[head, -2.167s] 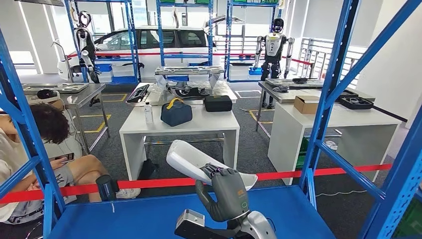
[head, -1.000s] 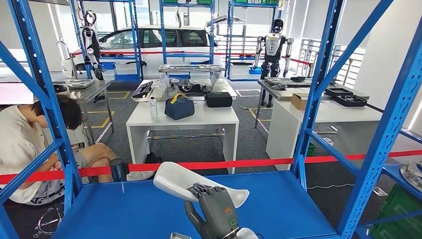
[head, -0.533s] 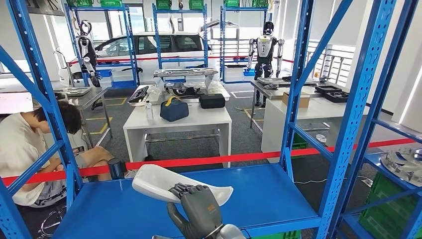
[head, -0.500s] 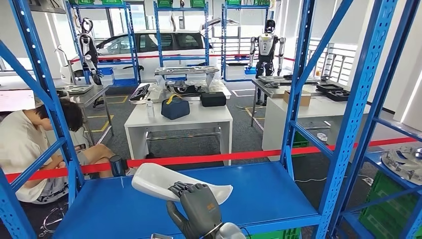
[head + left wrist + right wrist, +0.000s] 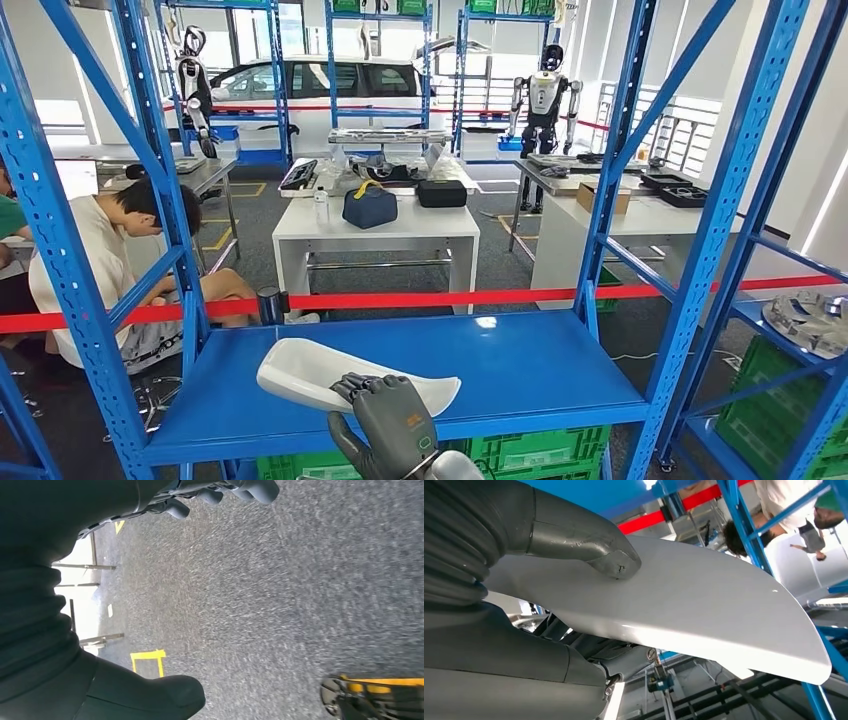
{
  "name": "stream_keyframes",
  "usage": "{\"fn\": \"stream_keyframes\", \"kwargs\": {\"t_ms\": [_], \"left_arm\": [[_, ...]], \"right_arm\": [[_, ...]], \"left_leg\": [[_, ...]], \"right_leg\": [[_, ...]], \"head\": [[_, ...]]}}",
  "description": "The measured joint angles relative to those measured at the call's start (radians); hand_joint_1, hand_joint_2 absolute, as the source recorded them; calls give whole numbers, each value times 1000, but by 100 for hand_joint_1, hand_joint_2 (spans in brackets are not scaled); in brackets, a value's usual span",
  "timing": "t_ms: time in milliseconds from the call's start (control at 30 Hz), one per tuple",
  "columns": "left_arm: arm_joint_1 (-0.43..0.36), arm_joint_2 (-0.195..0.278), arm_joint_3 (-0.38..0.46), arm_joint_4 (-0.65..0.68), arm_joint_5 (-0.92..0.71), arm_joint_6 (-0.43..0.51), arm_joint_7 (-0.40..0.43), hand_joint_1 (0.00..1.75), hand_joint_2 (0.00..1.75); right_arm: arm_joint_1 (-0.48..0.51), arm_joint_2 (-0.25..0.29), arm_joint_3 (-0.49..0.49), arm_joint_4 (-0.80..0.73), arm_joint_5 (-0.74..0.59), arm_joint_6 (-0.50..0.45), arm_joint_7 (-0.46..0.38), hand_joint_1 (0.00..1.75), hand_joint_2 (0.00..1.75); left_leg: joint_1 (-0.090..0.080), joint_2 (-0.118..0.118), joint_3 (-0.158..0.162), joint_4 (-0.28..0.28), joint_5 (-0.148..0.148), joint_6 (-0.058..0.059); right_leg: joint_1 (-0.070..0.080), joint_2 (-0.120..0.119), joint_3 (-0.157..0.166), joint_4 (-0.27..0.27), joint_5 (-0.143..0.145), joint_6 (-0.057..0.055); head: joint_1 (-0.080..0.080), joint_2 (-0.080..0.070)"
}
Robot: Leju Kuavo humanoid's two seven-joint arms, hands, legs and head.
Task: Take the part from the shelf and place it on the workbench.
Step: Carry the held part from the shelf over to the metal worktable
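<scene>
My right hand (image 5: 390,432) grips the white curved part (image 5: 305,372) by its near end and holds it just above the blue shelf board (image 5: 530,370). In the right wrist view the thumb (image 5: 596,550) presses on the part's smooth white face (image 5: 704,615), with the darker fingers under it. The part's far end points to the left of the shelf. My left hand (image 5: 75,540) hangs over grey floor with its fingers apart and nothing in it.
Blue shelf uprights (image 5: 610,170) frame the view on both sides. Red tape (image 5: 420,299) runs behind the shelf. A white table (image 5: 400,228) with a dark bag stands beyond it. A person (image 5: 100,250) sits at the left. Green crates (image 5: 540,450) lie under the shelf.
The whole picture has shifted: my view has pulled back and the shelf now lies higher and farther off. My right hand still holds the white part.
</scene>
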Motion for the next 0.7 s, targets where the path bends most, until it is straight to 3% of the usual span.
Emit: {"fn": "stream_keyframes", "kwargs": {"t_ms": [33, 67, 100, 133, 200, 267, 333, 367, 400, 467, 500, 533, 600, 633, 667, 700], "left_arm": [[0, 0, 0, 0, 0, 0, 0, 0, 175], [0, 0, 0, 0, -1, 0, 0, 0, 175], [0, 0, 0, 0, -3, 0, 0, 0, 175], [-1, -1, 0, 0, -6, 0, 0, 0, 175], [-9, -6, 0, 0, -14, 0, 2, 0, 175], [-23, -10, 0, -1, -20, -1, 5, 0, 175], [-36, -10, 0, -2, -27, -3, 11, 0, 175], [-41, -11, 0, -2, -32, -5, 15, 0, 175], [-46, -12, 0, -2, -36, -7, 20, 0, 175], [-56, -13, -1, -2, -40, -9, 24, 0, 175], [-59, -12, -1, -2, -42, -8, 23, 0, 175], [-59, -11, -1, -2, -44, -4, 18, 0, 175], [-52, -6, -2, -3, -47, 8, 5, 0, 175], [-45, -3, -2, -3, -46, 17, -1, 0, 175], [-37, -1, -2, -4, -42, 25, -6, 0, 175], [-28, 3, -2, -4, -37, 33, -11, 0, 175]], "right_arm": [[1, 0, 0, 2, 0, 0, 0, 175, 175], [2, -1, 0, 3, 0, 0, 0, 175, 175], [3, -1, 0, 4, 1, -1, 0, 175, 175], [3, -1, 0, 4, 2, -2, 1, 175, 175], [1, -2, 0, 2, 7, -7, 6, 175, 175], [0, -6, -2, -1, 16, -11, 12, 175, 175], [2, -13, -3, -2, 27, -13, 20, 175, 175], [4, -16, -4, -2, 31, -13, 22, 175, 175], [5, -18, -6, -2, 35, -13, 24, 175, 175], [10, -22, -12, -4, 39, -12, 26, 175, 175], [17, -25, -15, -4, 42, -11, 28, 175, 175], [28, -28, -19, -6, 46, -10, 32, 175, 175], [58, -35, -27, -15, 55, -10, 39, 175, 175], [71, -38, -31, -20, 57, -10, 37, 175, 175], [80, -41, -35, -25, 57, -10, 31, 175, 175], [84, -43, -38, -29, 54, -11, 22, 175, 175]], "left_leg": [[-3, 0, -18, 1, 14, 2], [-6, 1, -34, 2, 26, 2], [-8, 1, -48, 2, 37, 2], [-10, 1, -58, 3, 46, 2], [-12, 1, -70, 2, 64, -2], [-8, 1, -74, -3, 84, -12], [-7, 0, -78, -12, 100, -25], [-7, -1, -85, -5, 86, -30], [-8, -1, -95, 18, 52, -35], [-4, -2, -121, 120, -49, -45], [-1, -1, -130, 183, -84, -51], [1, -1, -132, 234, -96, -56], [6, -1, -97, 254, -57, -65], [9, 0, -56, 215, -33, -69], [10, 0, -2, 151, -30, -73], [8, -2, 45, 84, -43, -71]], "right_leg": [[3, 1, 1, 49, -13, -4], [7, 2, 20, 59, 1, -10], [12, 2, 57, 34, 26, -18], [20, 3, 108, -20, 49, -29], [34, 4, 210, -155, 47, -51], [42, 3, 258, -237, 27, -63], [40, 2, 255, -265, 44, -67], [37, 1, 247, -273, 60, -72], [33, 0, 237, -281, 78, -75], [27, 0, 211, -287, 107, -79], [27, 0, 196, -286, 120, -77], [26, -1, 180, -285, 132, -75], [23, -4, 145, -276, 153, -68], [20, -4, 126, -268, 162, -63], [18, -4, 108, -257, 169, -58], [17, -2, 92, -245, 176, -51]], "head": [[0, 0], [0, 0], [0, 0], [0, 0], [0, 0], [-1, 0], [-1, 0], [-2, 0], [-3, 0], [-5, 0], [-5, 0], [-5, 0], [-5, 0], [-5, 0], [-5, 0], [-5, 0]]}}
